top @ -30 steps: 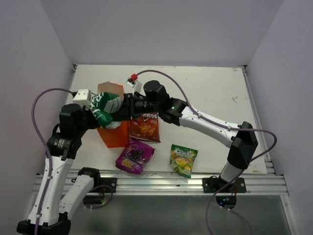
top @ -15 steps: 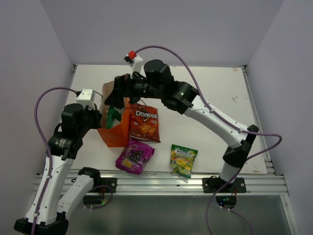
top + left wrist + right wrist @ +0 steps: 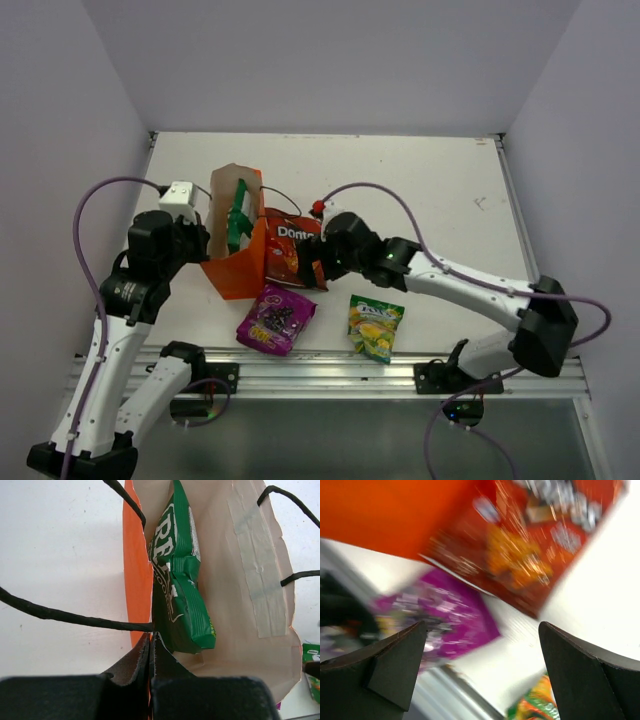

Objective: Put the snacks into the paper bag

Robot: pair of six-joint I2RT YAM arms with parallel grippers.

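Note:
The orange paper bag (image 3: 236,272) stands upright with the green-and-white chip bag (image 3: 237,213) inside it, leaning on the pale inner wall (image 3: 250,575). My left gripper (image 3: 151,639) is shut on the bag's near rim, beside a dark cord handle (image 3: 75,617). The red Doritos bag (image 3: 292,255) lies right of the paper bag, the purple packet (image 3: 275,318) and the yellow-green packet (image 3: 375,326) nearer the front edge. My right gripper (image 3: 314,268) hovers open and empty over the Doritos bag's lower edge; its blurred view shows Doritos (image 3: 530,545) and purple packet (image 3: 440,615).
The white table (image 3: 430,190) ends at a metal rail (image 3: 330,370) along the front. Purple cables loop from both arms. Walls close in on the left, back and right.
My right gripper opened, left the green-and-white chip bag in the paper bag, then swung down and right to the Doritos bag. The left gripper kept its hold on the rim.

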